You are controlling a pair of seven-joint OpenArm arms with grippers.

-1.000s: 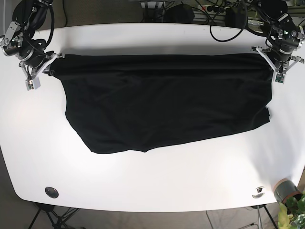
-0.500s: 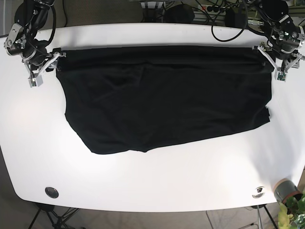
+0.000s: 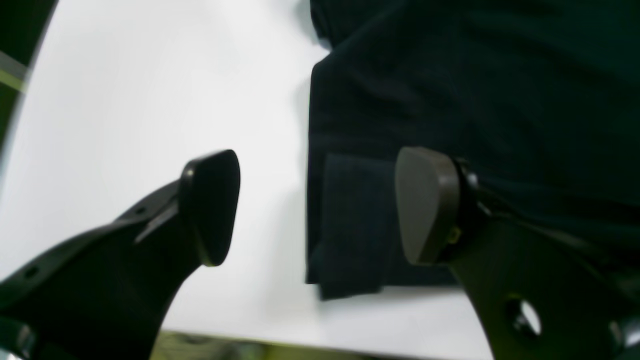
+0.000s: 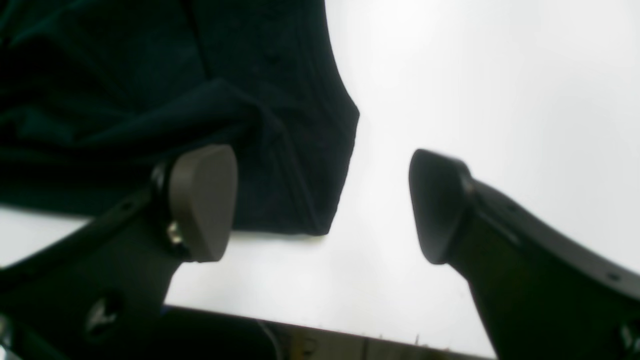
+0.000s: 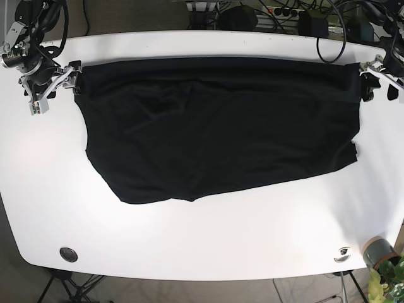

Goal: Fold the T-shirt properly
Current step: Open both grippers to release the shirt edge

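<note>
Hanging wide open and empty in the left wrist view, the left pincer [image 3: 317, 205] is straddling the shirt [image 3: 450, 100] corner on the bench [image 3: 125, 100].

In the right wrist view the right pincer [image 4: 322, 202] is likewise gaping, gripping nothing, beside the other corner.

In the base view the shirt is lying spread from 9 to 3 o'clock; judging by this, a fold is being laid out, and the next move is calling for fresh grips.

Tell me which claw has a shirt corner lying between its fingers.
Both do: the left claw and right claw are open, each straddling a T-shirt corner without gripping.
</note>
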